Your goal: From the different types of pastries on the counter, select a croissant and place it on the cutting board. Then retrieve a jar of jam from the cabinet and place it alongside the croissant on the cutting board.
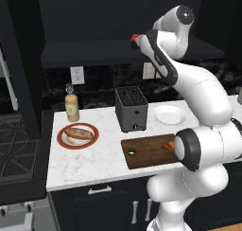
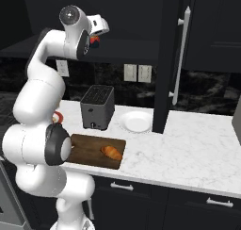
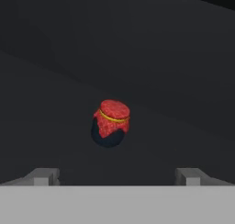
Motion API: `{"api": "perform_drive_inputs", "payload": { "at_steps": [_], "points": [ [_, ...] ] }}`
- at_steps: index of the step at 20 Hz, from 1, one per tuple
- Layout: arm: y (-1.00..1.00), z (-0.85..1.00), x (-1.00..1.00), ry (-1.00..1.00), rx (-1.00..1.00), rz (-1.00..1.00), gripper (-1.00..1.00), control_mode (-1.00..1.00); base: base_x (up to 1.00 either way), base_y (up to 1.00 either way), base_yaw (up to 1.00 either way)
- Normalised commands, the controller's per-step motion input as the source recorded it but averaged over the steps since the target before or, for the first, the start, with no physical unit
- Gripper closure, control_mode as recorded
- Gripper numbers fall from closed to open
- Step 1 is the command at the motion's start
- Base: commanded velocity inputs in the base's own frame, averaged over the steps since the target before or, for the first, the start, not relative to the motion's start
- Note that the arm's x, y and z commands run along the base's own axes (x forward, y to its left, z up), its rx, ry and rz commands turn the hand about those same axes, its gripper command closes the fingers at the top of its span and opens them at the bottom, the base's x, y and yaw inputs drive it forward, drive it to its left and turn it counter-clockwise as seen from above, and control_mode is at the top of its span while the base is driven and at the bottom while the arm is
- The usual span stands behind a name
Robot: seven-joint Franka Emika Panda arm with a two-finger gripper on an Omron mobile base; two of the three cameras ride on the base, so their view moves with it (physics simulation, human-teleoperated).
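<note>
Pincer (image 3: 117, 176) spread wide, jar of jam (image 3: 110, 122) ahead between fingertips, untouched

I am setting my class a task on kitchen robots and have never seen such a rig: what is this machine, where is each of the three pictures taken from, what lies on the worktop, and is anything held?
The machine is a white jointed arm on a driving base, in a rendered kitchen. Two pictures come from cameras on the base, behind the arm to its left and right. The third looks along its tool, whose two tips stand apart, open, holding nothing.

On the counter lie a cutting board with the croissant on it, a toaster, a white plate, a red-rimmed plate carrying a roll, and a tan bottle.

The arm reaches up into the dark cabinet, where the jar of jam stands ahead of the tool, not yet gripped.
</note>
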Motion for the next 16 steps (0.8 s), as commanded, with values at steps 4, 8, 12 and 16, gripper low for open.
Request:
{"api": "perform_drive_inputs", "payload": {
  "at_steps": [4,8,12,16],
  "points": [
    [0.0,-0.03,0.35,0.03,0.02,-0.05,-1.0,-1.0,0.0,0.0,0.0],
    [0.05,-0.05,0.29,0.03,0.0,-0.04,-1.0,-1.0,0.0,0.0,0.0],
    [0.13,-0.14,0.19,0.05,0.0,-0.02,-1.0,-1.0,0.0,0.0,0.0],
    [0.17,-0.18,0.13,0.07,0.02,0.0,-1.0,-1.0,0.0,0.0,0.0]
  ]
}}
